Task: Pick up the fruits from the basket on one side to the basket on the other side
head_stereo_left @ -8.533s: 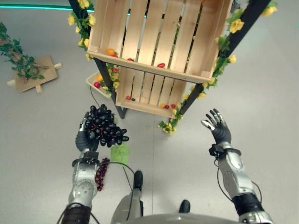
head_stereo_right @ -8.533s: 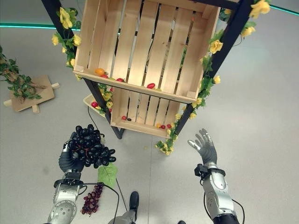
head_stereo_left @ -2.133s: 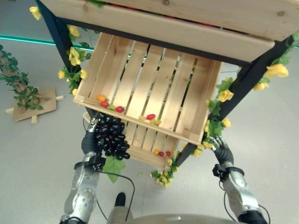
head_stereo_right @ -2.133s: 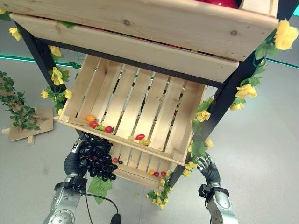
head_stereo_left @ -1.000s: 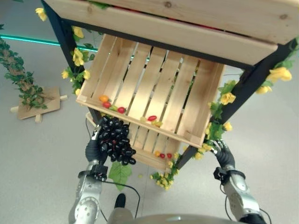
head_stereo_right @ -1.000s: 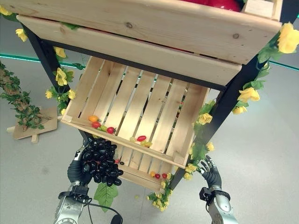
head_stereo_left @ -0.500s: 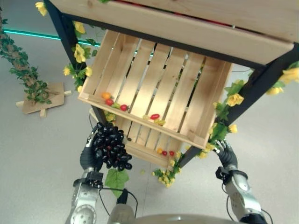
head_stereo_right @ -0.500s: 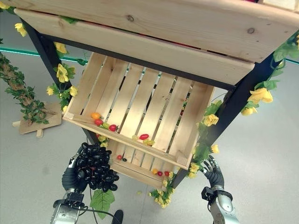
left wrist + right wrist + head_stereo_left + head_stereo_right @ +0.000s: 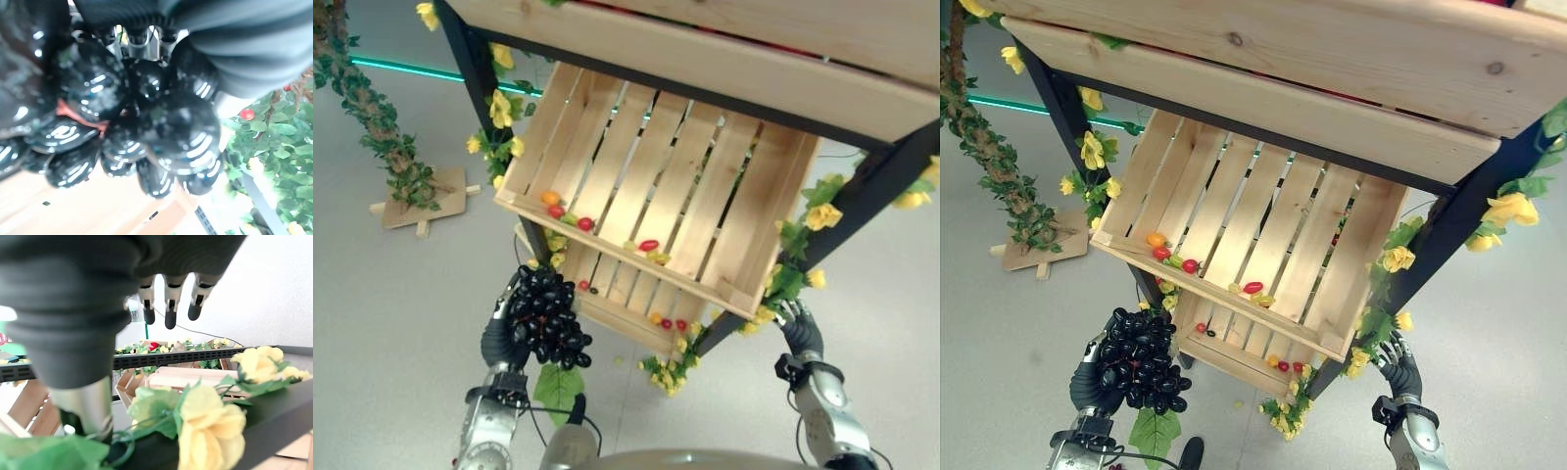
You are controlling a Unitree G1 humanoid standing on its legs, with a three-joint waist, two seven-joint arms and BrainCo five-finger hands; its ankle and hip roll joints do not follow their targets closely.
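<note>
Left eye view: grape bunch [image 9: 545, 319] cupped in left hand [image 9: 499, 338] fingers [image 9: 514, 287].

Silver-grey forearms; dark ribbed covers on the left hand [image 9: 501, 338] and right hand [image 9: 800, 331]; silver, dark-tipped fingers

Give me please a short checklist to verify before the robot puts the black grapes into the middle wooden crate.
1. Grip on fruit: left hand is curled round the black grape bunch. Ok.
2. Height: the bunch hangs below the front edge of the middle crate, not above it. Not ok.
3. Landing spot: small fruits lie along the crate's front edge; bare slats behind them. Ok.
4. Headroom: the upper crate overhangs the middle one; whether the gap is enough, cannot tell.
5. Right hand is open, low beside the yellow flowers, apart from the bunch. Ok.
</note>
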